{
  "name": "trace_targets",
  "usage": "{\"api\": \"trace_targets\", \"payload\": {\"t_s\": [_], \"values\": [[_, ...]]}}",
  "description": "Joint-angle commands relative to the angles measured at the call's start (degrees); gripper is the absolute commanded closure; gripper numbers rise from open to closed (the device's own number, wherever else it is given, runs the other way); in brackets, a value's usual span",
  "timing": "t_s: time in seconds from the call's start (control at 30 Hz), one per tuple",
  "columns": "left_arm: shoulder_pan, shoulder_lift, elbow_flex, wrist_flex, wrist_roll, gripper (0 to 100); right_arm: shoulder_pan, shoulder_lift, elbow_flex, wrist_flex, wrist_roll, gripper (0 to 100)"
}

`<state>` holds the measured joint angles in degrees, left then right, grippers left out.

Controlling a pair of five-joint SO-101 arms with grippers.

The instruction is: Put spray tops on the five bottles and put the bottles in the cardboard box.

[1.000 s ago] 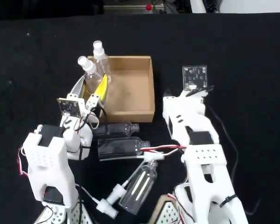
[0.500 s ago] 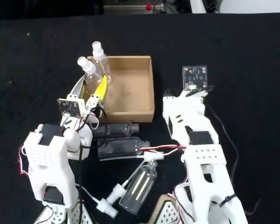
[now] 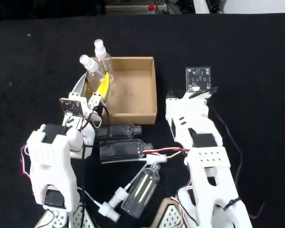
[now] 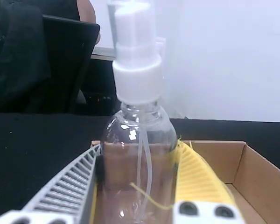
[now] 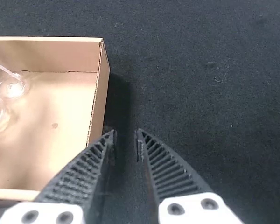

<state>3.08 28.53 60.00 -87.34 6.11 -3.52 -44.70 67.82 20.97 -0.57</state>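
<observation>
The left gripper [image 4: 139, 156] pinches a clear spray bottle [image 4: 136, 130] by its body. One grey and one yellow finger press in from either side, and the white spray top [image 4: 135, 60] stands upright above them. The cardboard box [image 3: 133, 115] lies just beneath and ahead of the gripper. I cannot tell whether the bottle's base is inside the box wall or over it. A second capped bottle [image 3: 102, 59] stands just past the held one.

Back toward the arm's base, a nearer uncapped bottle [image 3: 118, 131] and a farther uncapped bottle [image 3: 125, 150] lie on the black counter [image 3: 237, 57].

The right gripper [image 5: 126, 135] is empty, its fingers slightly parted, and hovers just outside the box wall.

The held bottle looks empty, so probably light, thin-walled and slick. Mid-body is the safer place to hold it, not the top.
</observation>
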Motion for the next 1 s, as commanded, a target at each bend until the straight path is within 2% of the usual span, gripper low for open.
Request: {"api": "trace_targets", "payload": {"t_s": [0.0,0.2,0.4,0.9,0.97], "values": [[0.84,0.79,-2.33,-0.53,-0.18,97,0.53,0.04,-0.75,-2.20,0.09,94.9],[1.27,0.53,-2.24,-0.62,-0.18,95,0.53,0.04,-0.75,-2.20,0.09,94.9],[1.27,0.79,-1.80,-0.62,-0.18,81,0.53,0.04,-0.75,-2.20,0.09,94.9],[1.10,0.35,-1.71,-0.62,-0.18,82,0.53,0.04,-0.75,-2.20,0.09,94.9],[1.19,0.35,-1.71,-0.62,-0.18,80,0.62,0.04,-0.75,-2.20,0.09,94.9]]}}
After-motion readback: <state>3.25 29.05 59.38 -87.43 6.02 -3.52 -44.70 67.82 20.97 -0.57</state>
